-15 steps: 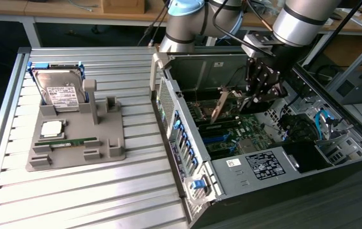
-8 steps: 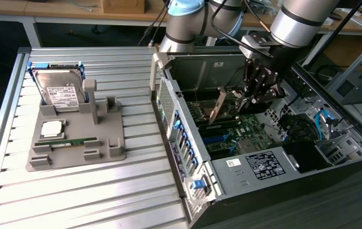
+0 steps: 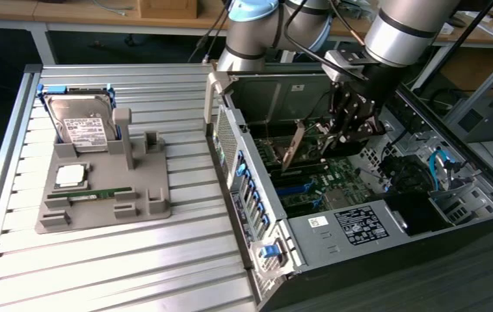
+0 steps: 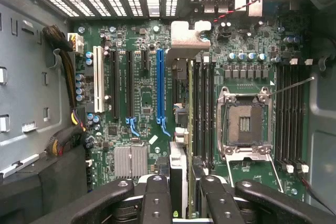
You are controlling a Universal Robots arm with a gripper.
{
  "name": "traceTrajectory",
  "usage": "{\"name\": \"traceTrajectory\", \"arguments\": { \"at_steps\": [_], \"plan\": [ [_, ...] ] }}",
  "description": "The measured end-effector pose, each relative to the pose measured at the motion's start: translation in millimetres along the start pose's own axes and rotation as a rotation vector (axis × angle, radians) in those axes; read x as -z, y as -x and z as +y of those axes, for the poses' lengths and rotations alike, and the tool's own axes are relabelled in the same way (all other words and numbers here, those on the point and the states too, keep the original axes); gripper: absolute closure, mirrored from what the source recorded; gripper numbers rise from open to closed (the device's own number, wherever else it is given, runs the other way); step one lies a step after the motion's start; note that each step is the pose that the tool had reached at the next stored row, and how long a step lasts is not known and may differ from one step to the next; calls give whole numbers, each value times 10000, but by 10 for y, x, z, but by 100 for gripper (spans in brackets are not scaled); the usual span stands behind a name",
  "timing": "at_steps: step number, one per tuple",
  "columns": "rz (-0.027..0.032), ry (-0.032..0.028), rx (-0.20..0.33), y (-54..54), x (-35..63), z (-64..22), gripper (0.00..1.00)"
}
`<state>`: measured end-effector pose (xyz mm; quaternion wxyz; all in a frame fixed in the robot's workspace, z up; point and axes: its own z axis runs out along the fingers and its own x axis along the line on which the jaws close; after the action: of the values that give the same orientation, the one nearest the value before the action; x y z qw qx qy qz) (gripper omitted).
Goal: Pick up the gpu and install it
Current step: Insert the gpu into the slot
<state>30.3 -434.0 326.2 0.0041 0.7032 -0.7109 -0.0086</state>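
Note:
The gpu (image 3: 293, 151) hangs inside the open computer case (image 3: 255, 195), just above the motherboard (image 3: 342, 172), with its board tilted. My gripper (image 3: 344, 130) reaches down into the case and is shut on the card's upper edge. In the wrist view the gpu (image 4: 190, 103) appears edge-on between my two black fingers (image 4: 156, 199), with its silvery bracket (image 4: 186, 34) at the case's rear slots. It hovers beside the long blue slot (image 4: 160, 90), on the side toward the CPU socket (image 4: 245, 124). Whether the card touches the board I cannot tell.
A grey fixture (image 3: 99, 195) on the slatted table holds a hard drive (image 3: 82, 123), a CPU (image 3: 71, 174) and a RAM stick (image 3: 90, 194). Case walls close in around the gripper. Cable bundles (image 4: 65, 77) run along one side of the motherboard.

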Motion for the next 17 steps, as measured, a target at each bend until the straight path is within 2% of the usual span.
{"name": "traceTrajectory", "arguments": {
  "at_steps": [9, 17],
  "plan": [
    [-2, 0, 0, -52, -31, 68, 73],
    [-1, 0, 1, -57, -36, 75, 73]
  ]
}}
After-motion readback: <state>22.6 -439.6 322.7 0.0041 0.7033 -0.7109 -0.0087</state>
